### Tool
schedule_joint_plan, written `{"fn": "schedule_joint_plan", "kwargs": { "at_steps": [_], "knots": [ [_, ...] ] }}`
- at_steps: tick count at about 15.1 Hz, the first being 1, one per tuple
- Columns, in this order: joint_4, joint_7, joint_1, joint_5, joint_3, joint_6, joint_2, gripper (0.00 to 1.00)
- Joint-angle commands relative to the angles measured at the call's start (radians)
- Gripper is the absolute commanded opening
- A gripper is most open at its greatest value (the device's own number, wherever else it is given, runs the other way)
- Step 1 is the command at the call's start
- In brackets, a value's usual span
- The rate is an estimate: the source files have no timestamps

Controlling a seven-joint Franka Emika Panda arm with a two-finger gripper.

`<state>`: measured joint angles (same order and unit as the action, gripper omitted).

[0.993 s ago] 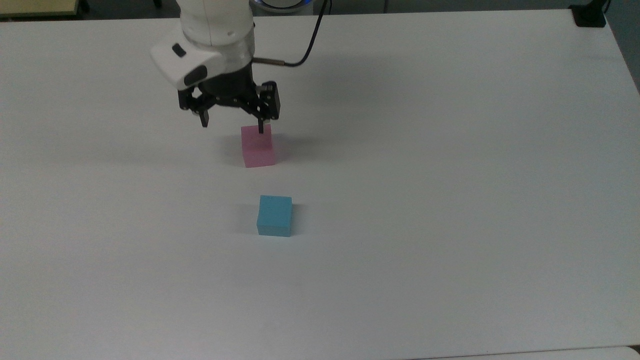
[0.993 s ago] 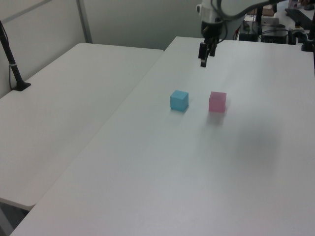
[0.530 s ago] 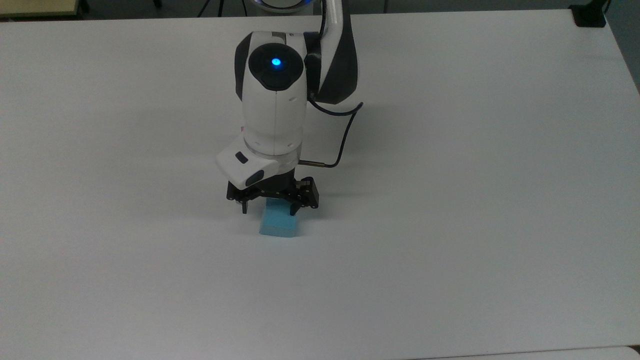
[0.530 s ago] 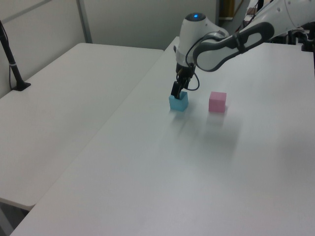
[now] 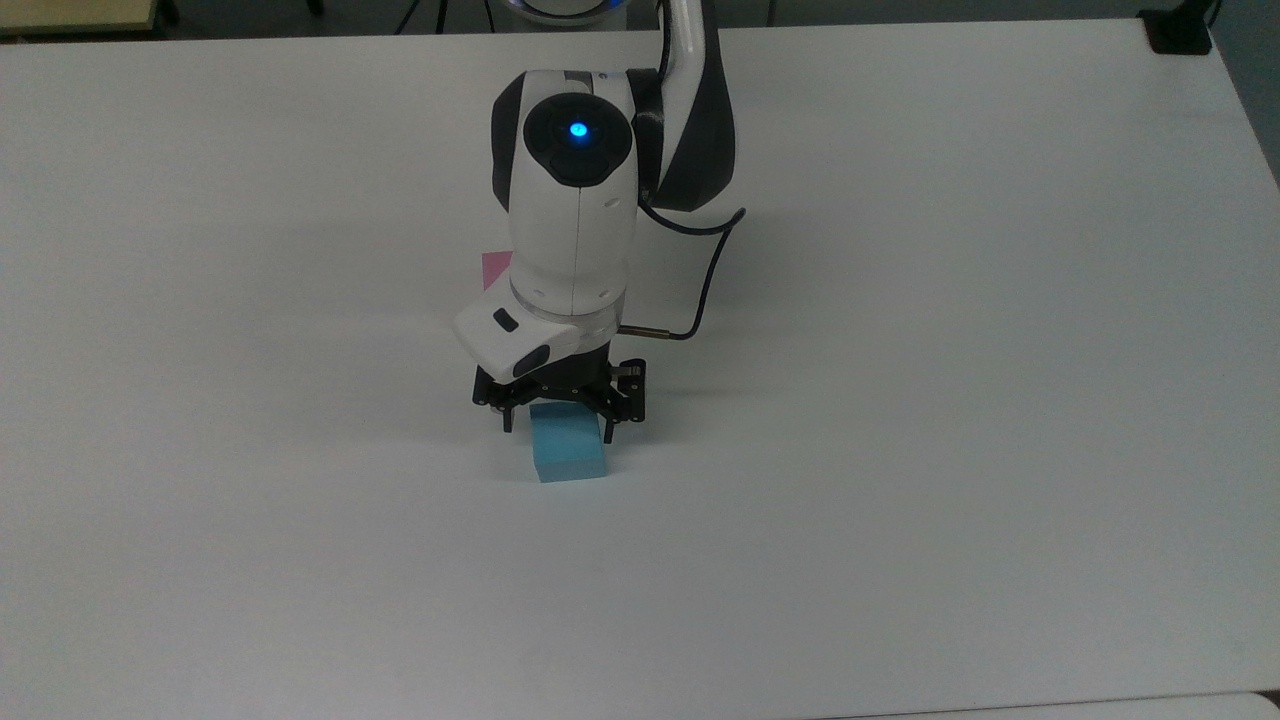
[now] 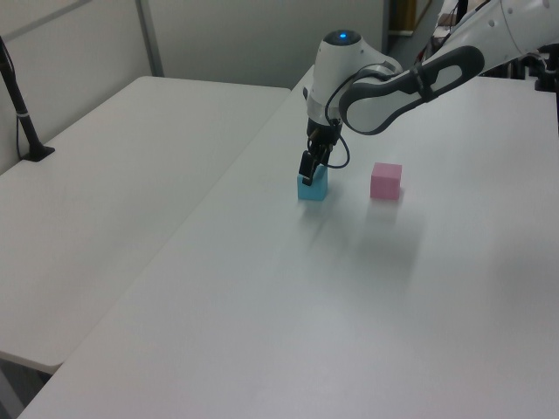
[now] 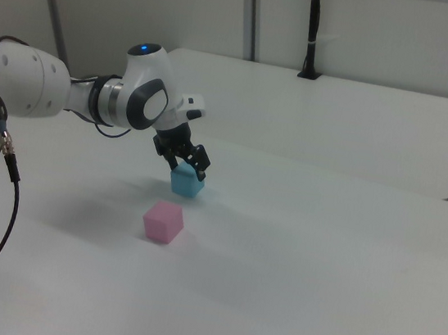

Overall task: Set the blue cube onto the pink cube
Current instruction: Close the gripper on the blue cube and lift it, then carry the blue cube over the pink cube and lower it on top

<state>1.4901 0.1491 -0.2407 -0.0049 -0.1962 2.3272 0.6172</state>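
Looking down in the top view, I see the gripper (image 5: 558, 424) low over the blue cube (image 5: 567, 454). Its two fingers sit apart, one on each side of the cube's top, and I cannot tell if they touch it. The cube rests on the white table (image 5: 950, 400). A corner of the pink cube (image 5: 495, 268) peeks out from behind the arm (image 5: 575, 215). The table has lots of open room on every side, and its edges are far from both cubes.

From the left view, the gripper (image 6: 307, 168) hangs right at the blue cube (image 6: 313, 186). The pink cube (image 6: 385, 181) sits on the left view's right, apart from it, with a bare gap between them. A second white table (image 6: 113, 183) lies on the left view's left.

From the right view, the gripper (image 7: 185, 159) is at the top of the blue cube (image 7: 186, 181). The pink cube (image 7: 162, 221) stands nearer the camera, close by but not touching.
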Motion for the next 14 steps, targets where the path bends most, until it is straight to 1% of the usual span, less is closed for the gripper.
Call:
{"fn": "schedule_joint_plan", "kwargs": {
  "at_steps": [1,3,4,5,6,7,8,9,10,12,14],
  "knots": [
    [0.005,-0.006,-0.003,-0.009,-0.002,0.012,0.012,1.00],
    [0.004,-0.006,-0.005,-0.014,-0.002,0.012,0.032,1.00],
    [0.004,-0.006,-0.005,-0.017,-0.002,0.014,0.036,0.92],
    [0.002,-0.008,-0.008,-0.035,-0.003,0.012,0.041,0.60],
    [0.002,-0.008,-0.011,-0.047,-0.002,0.012,0.039,0.33],
    [0.001,-0.006,-0.011,-0.046,-0.002,0.012,0.036,0.15],
    [0.002,-0.008,-0.011,-0.050,-0.002,0.011,0.021,0.13],
    [0.007,-0.020,-0.011,-0.049,-0.002,0.009,-0.014,0.13],
    [0.039,-0.048,-0.009,-0.044,-0.002,0.000,-0.061,0.13],
    [0.151,-0.092,-0.011,-0.037,-0.002,-0.003,-0.189,0.13],
    [0.273,-0.109,-0.011,-0.037,-0.002,-0.006,-0.307,0.13]
  ]
}}
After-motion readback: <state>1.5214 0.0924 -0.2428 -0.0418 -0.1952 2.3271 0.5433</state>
